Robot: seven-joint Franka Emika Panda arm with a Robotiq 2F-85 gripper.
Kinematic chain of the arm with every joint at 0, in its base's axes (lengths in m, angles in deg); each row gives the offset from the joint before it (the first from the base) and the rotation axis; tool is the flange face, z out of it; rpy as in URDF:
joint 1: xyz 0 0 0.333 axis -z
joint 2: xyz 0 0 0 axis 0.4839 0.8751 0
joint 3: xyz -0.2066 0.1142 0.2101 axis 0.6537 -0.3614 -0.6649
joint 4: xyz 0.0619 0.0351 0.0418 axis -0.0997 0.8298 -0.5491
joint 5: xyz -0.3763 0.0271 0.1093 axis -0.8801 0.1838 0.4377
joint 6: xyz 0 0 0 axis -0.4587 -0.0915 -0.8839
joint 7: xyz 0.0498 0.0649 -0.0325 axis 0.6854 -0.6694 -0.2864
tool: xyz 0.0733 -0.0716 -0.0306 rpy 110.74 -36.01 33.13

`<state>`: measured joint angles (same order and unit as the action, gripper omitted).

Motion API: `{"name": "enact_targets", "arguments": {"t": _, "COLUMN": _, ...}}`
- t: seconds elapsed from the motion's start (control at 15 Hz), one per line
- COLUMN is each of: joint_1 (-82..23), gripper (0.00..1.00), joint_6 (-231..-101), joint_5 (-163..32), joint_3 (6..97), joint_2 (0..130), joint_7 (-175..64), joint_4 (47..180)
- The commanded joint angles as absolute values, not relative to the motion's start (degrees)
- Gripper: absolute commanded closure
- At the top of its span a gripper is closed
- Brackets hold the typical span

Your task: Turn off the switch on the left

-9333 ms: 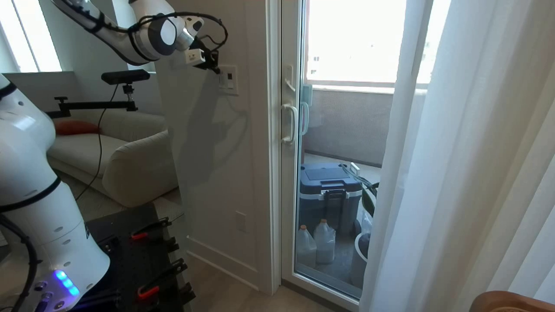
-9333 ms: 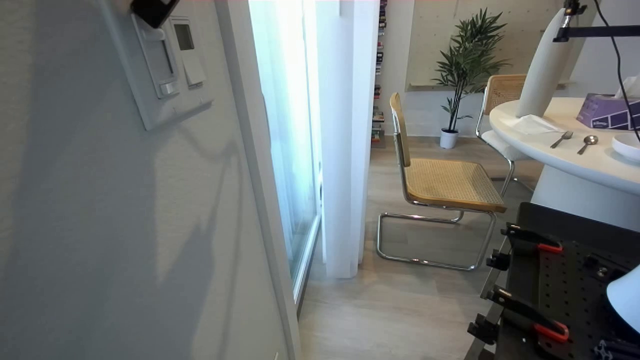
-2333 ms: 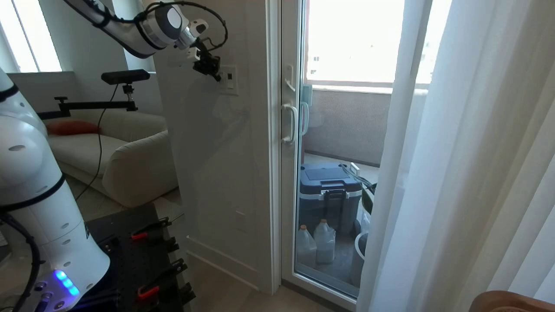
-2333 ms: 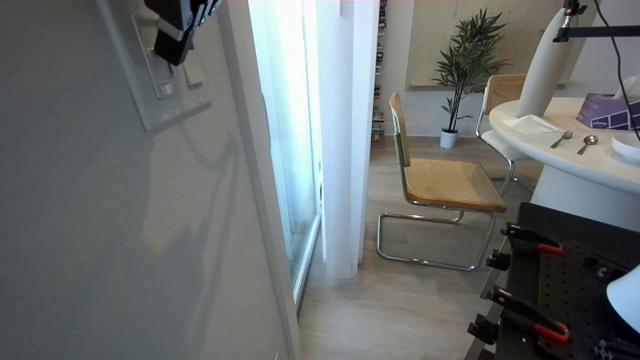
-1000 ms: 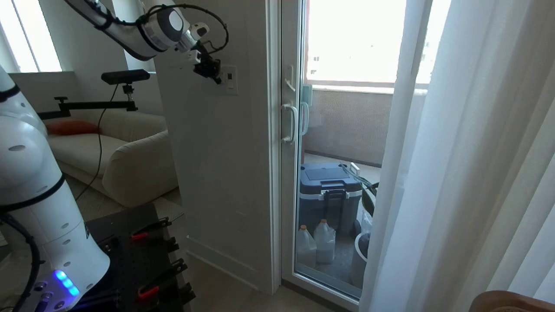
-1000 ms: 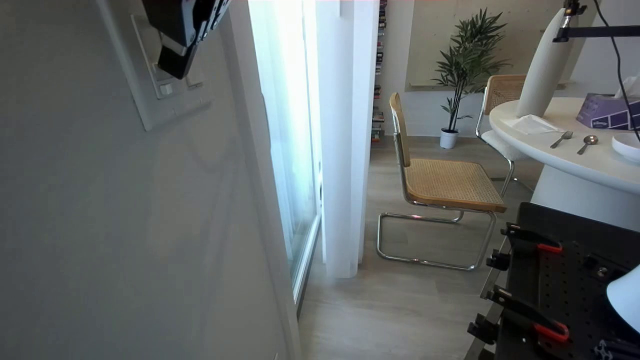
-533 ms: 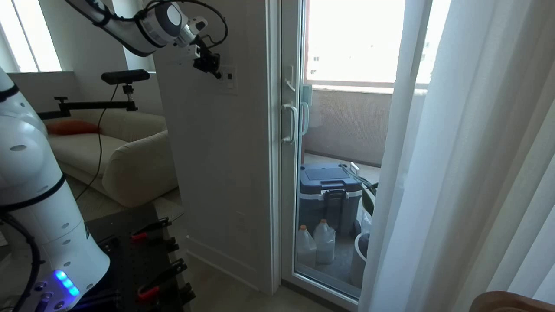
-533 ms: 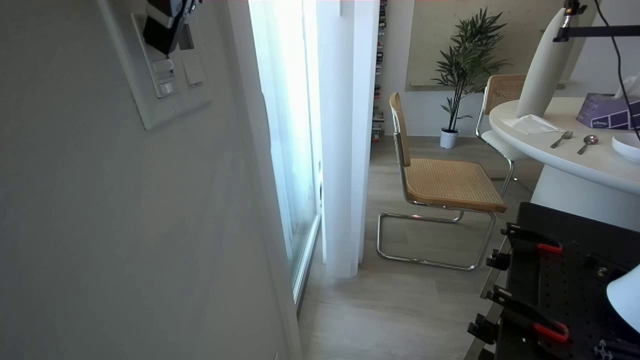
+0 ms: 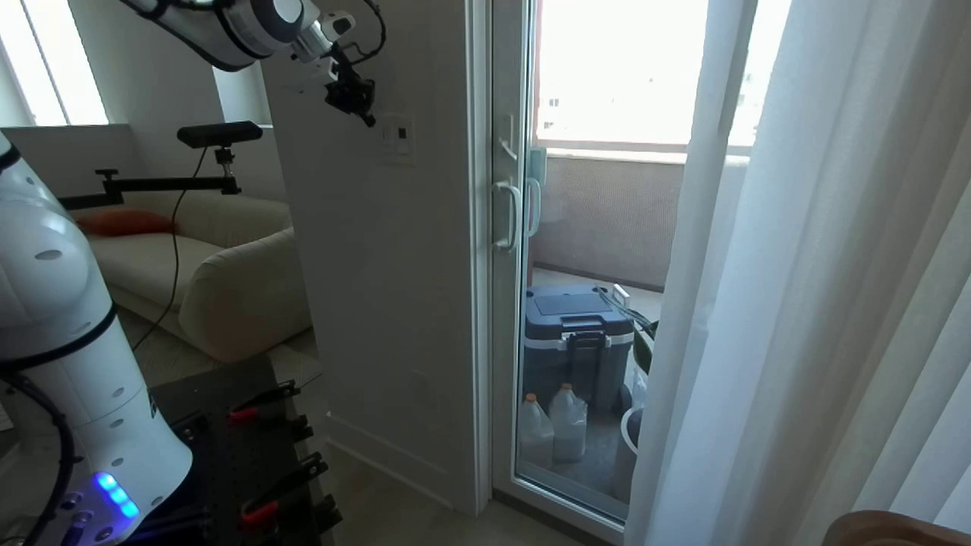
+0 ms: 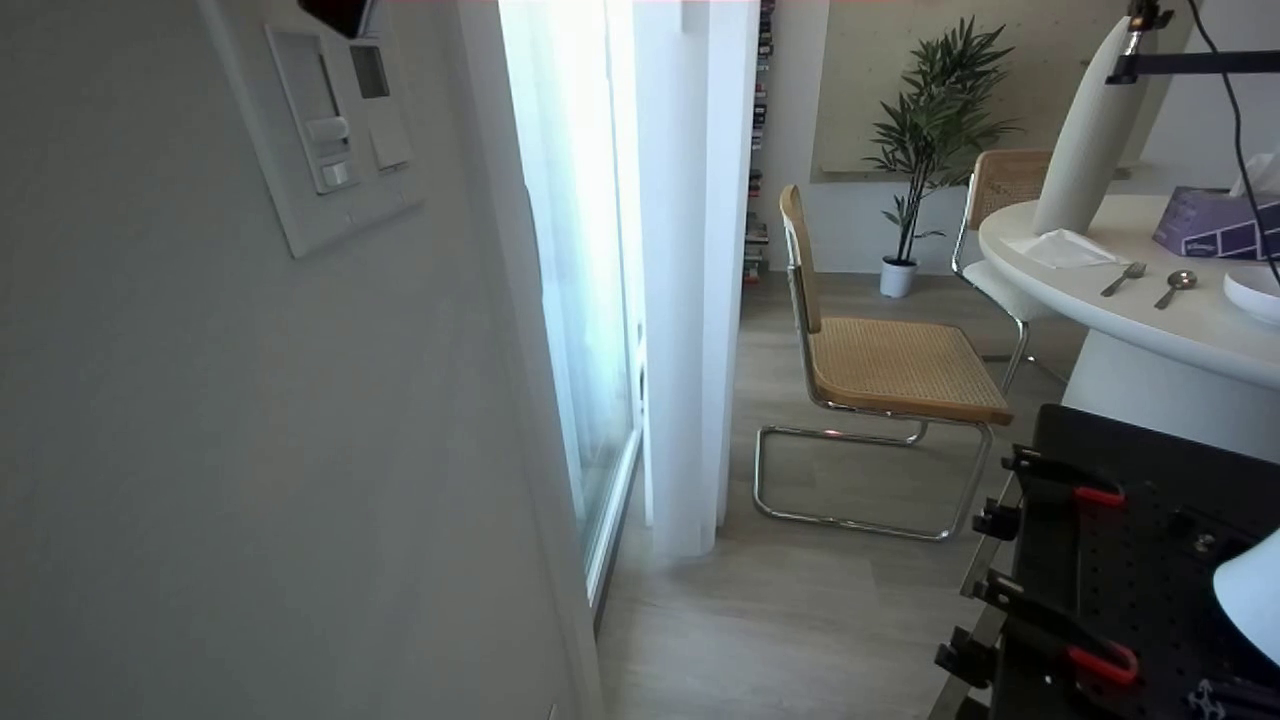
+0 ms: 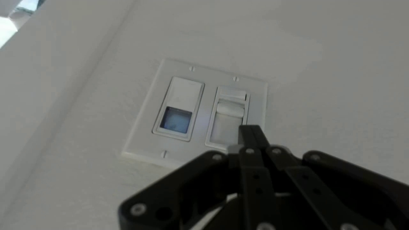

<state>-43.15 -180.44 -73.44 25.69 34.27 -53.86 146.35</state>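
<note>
Only word I can read, in exterior view: "Kleenex", on side of purple tissue box [image 10: 1212, 220]. Book backs [image 10: 760, 120] too tiny for me to read. White marks [image 10: 1206, 698] on black gear [image 10: 1245, 697]: I can't make out.

In the wrist view, the black metal end effector [image 11: 252, 129] conceals the lower right corner of the white rectangular wall plate [image 11: 204, 111] and part of the frame of the white plastic slide switch [image 11: 227, 123]. In an exterior view, the top edge crops the end effector to a black fingertip [image 10: 340, 14]; in an exterior view, the top and left edges crop the white jointed arm [image 9: 57, 284].
</note>
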Motion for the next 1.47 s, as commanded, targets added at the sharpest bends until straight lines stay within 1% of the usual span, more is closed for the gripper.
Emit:
{"name": "enact_targets", "arguments": {"t": 0.0, "joint_1": -45.35, "gripper": 1.00, "joint_6": -171.47, "joint_5": -69.15, "joint_3": 28.03, "joint_2": 27.52, "joint_7": -57.45, "joint_4": 147.37}}
{"name": "enact_targets", "arguments": {"t": 0.4, "joint_1": -47.61, "gripper": 1.00, "joint_6": -157.02, "joint_5": -65.87, "joint_3": 29.02, "joint_2": 15.21, "joint_7": -56.91, "joint_4": 150.52}}
{"name": "enact_targets", "arguments": {"t": 0.6, "joint_1": -49.45, "gripper": 1.00, "joint_6": -154.02, "joint_5": -64.01, "joint_3": 28.10, "joint_2": 8.47, "joint_7": -55.21, "joint_4": 153.16}}
{"name": "enact_targets", "arguments": {"t": 0.67, "joint_1": -50.05, "gripper": 0.74, "joint_6": -153.66, "joint_5": -63.37, "joint_3": 27.43, "joint_2": 6.56, "joint_7": -54.39, "joint_4": 153.99}}
{"name": "enact_targets", "arguments": {"t": 0.73, "joint_1": -50.90, "gripper": 0.72, "joint_6": -153.14, "joint_5": -62.52, "joint_3": 26.81, "joint_2": 4.50, "joint_7": -53.76, "joint_4": 155.10}}
{"name": "enact_targets", "arguments": {"t": 0.8, "joint_1": -51.46, "gripper": 0.66, "joint_6": -153.09, "joint_5": -61.78, "joint_3": 25.89, "joint_2": 2.67, "joint_7": -52.84, "joint_4": 156.19}}
{"name": "enact_targets", "arguments": {"t": 1.0, "joint_1": -51.60, "gripper": 0.42, "joint_6": -154.18, "joint_5": -61.21, "joint_3": 22.08, "joint_2": -2.35, "joint_7": -48.10, "joint_4": 158.75}}
{"name": "enact_targets", "arguments": {"t": 1.13, "joint_1": -49.79, "gripper": 0.28, "joint_6": -156.92, "joint_5": -62.58, "joint_3": 18.41, "joint_2": -5.79, "joint_7": -43.05, "joint_4": 160.47}}
{"name": "enact_targets", "arguments": {"t": 1.33, "joint_1": -47.37, "gripper": 0.05, "joint_6": -158.74, "joint_5": -63.48, "joint_3": 14.11, "joint_2": -7.92, "joint_7": -37.77, "joint_4": 160.80}}
{"name": "enact_targets", "arguments": {"t": 1.4, "joint_1": -46.40, "gripper": 0.01, "joint_6": -159.23, "joint_5": -63.73, "joint_3": 12.87, "joint_2": -8.38, "joint_7": -36.81, "joint_4": 160.82}}
